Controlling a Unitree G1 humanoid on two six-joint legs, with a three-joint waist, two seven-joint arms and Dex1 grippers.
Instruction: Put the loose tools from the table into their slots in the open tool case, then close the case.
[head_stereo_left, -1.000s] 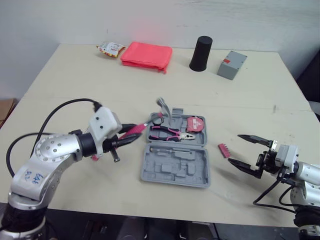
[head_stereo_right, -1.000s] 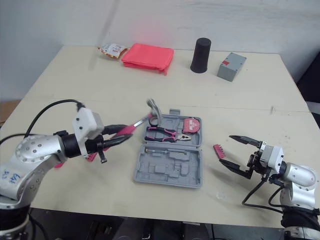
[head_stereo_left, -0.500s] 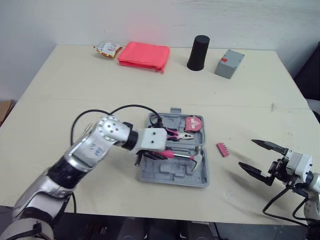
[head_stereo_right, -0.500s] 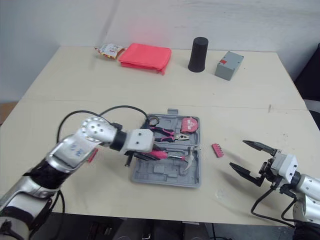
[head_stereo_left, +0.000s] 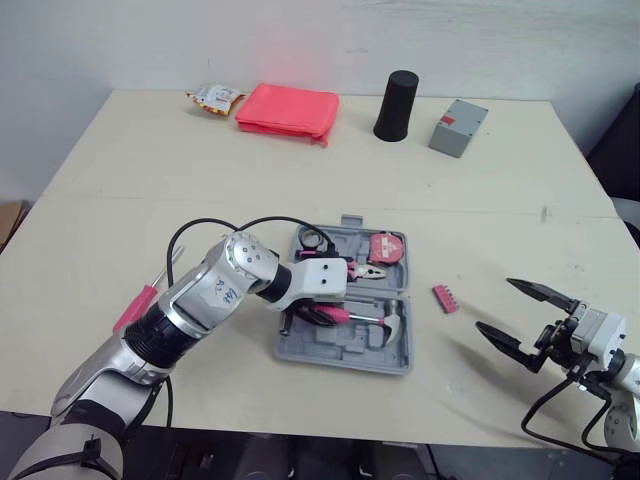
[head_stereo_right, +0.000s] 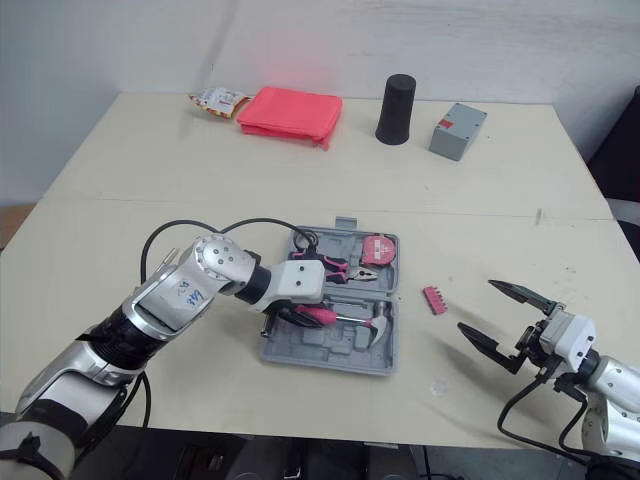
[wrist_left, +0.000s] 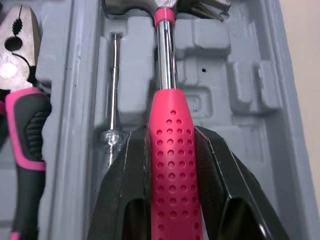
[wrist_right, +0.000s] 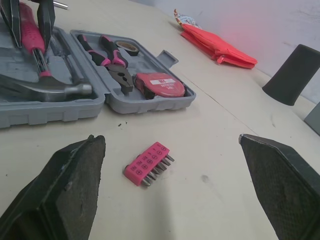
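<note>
The grey tool case (head_stereo_left: 300, 351) lies open mid-table. Pink-handled pliers (head_stereo_left: 345, 268) and a red tape measure (head_stereo_left: 385, 247) sit in its far half. My left gripper (head_stereo_left: 318, 312) is shut on the pink handle of a hammer (wrist_left: 169, 150), which lies across the near half with its steel head (head_stereo_left: 397, 325) at the case's right end. I cannot tell if it is seated in a slot. A pink bit holder (head_stereo_left: 446, 299) lies on the table right of the case. My right gripper (head_stereo_left: 520, 318) hangs open beyond it, near the front right, holding nothing.
A pink-handled tool (head_stereo_left: 135, 307) lies on the table left of my left arm. Along the back edge stand a snack packet (head_stereo_left: 212, 96), a red pouch (head_stereo_left: 290, 107), a black cup (head_stereo_left: 397, 105) and a grey box (head_stereo_left: 458, 128).
My left gripper carried the hammer from left of the case to over its near half, and lowered it there. The right gripper shifted slightly right and stays open.
</note>
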